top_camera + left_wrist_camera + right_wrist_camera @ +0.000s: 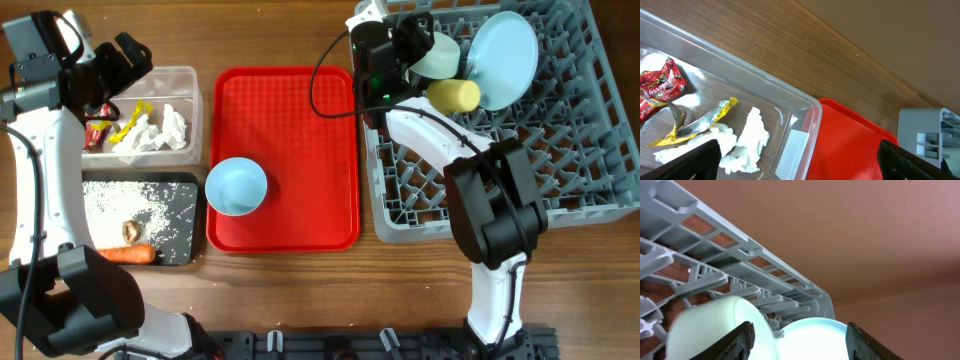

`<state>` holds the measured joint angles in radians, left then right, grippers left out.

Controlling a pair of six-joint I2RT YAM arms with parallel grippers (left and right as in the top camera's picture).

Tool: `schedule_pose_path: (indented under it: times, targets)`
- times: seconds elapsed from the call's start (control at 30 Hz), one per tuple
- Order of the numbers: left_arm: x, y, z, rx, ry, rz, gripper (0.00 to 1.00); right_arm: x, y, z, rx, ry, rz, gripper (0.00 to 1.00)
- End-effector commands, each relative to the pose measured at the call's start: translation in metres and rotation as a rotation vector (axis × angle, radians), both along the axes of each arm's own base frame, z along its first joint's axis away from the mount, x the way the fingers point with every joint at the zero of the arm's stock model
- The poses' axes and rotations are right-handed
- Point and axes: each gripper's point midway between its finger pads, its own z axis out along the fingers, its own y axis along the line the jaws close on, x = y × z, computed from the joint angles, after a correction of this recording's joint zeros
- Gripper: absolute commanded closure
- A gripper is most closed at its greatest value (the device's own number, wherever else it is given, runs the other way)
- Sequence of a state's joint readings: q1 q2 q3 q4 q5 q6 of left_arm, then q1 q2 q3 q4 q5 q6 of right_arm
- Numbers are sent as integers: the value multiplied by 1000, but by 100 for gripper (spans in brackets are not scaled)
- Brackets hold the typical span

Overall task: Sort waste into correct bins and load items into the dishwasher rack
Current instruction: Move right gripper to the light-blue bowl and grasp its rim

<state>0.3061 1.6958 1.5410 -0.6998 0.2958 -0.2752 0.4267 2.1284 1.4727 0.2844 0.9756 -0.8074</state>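
Observation:
My left gripper (130,55) (800,167) hangs open over the clear bin (190,75) (790,97), nothing between its fingers. In that bin lie a red wrapper (98,130) (660,87), a yellow wrapper (132,118) (705,117) and white tissue (158,130) (742,142). The black bin (185,215) holds rice, a brown lump (131,231) and the carrot (125,254). My right gripper (418,45) (800,342) stands open at the dishwasher rack (520,180) (715,235). A pale-green bowl (440,55) (700,327) lies at its left finger, with the plate (503,55) (812,340) behind. A yellow cup (453,95) lies in the rack.
A flat red tray (290,110) (850,145) lies between the bins and the rack, with a pale-blue bowl (236,186) upright on it. The rack's near corner (930,132) shows beyond the tray in the left wrist view.

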Motion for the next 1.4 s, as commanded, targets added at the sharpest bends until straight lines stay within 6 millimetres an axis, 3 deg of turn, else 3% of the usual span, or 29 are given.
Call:
schedule_pose_path:
  times: [0.0,0.13,0.27,0.3,0.4,0.47,0.63,0.8,0.9,1.13,1.37]
  targets:
    - [0,4,12,15,-28,9,0,-9,7,9,71,-69,-49,31]
    - [0,4,12,15,-28,9,0,-24,56,14,228,33,149,11]
    - [0,4,12,15,-28,9,0,-64,105,23,685,225,333,9]
    - [0,4,12,15,-28,9,0,-75,118,31,788,262,378,12]
    - [0,4,12,15,-28,9,0,-102,148,58,1128,310,425,36]
    - [0,4,12,15,-28,9,0,-115,165,59,1209,371,452,41]
    - [0,4,12,15,-28,9,0,-157,207,15,1184,630,524,41]
    - [0,4,12,15,-28,9,0,-198,247,-45,1055,839,568,44]
    - [0,4,12,15,-27,9,0,-217,265,-67,1032,917,580,45]
    - [0,4,12,15,-28,9,0,-236,289,-108,983,993,588,48]
    - [1,4,12,15,-28,8,0,-248,282,-104,931,1078,584,55]
